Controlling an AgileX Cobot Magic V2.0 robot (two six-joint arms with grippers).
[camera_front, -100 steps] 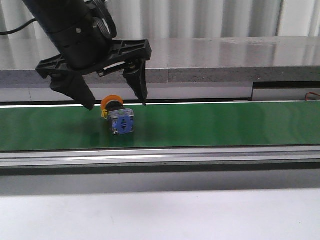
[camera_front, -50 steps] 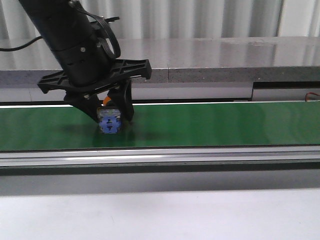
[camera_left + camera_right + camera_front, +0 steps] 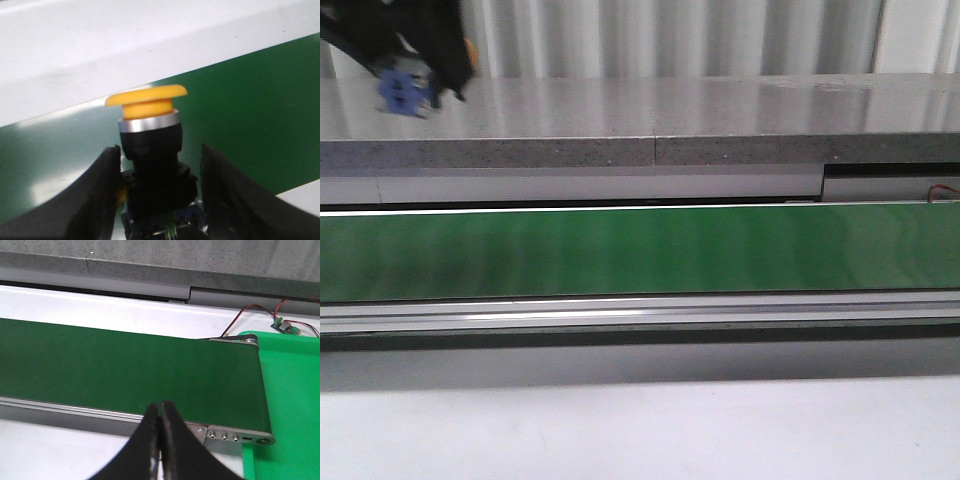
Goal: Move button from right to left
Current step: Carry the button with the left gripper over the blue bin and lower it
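Observation:
My left gripper [image 3: 420, 75] is high at the top left corner of the front view, blurred, shut on the button [image 3: 402, 92], whose blue block shows below the fingers. In the left wrist view the button [image 3: 150, 130] stands between my two black fingers [image 3: 100, 200]: orange-yellow mushroom cap, silver ring, black collar, blue-and-grey block at the base; the gripper [image 3: 159, 195] clamps its body well above the green belt [image 3: 250, 115]. My right gripper [image 3: 160, 412] is shut and empty above the near rail of the green belt [image 3: 125, 370], near its right end.
The green conveyor belt [image 3: 720, 250] runs across the front view with a silver rail [image 3: 640, 312] along its near side and a grey ledge [image 3: 720, 120] behind. A green mat [image 3: 290, 405] and a small wired circuit board [image 3: 284, 326] lie beyond the belt's right end.
The left gripper closed on the button on the belt, then lifted it up and to the left, out to the top left corner of the front view. The belt is now bare.

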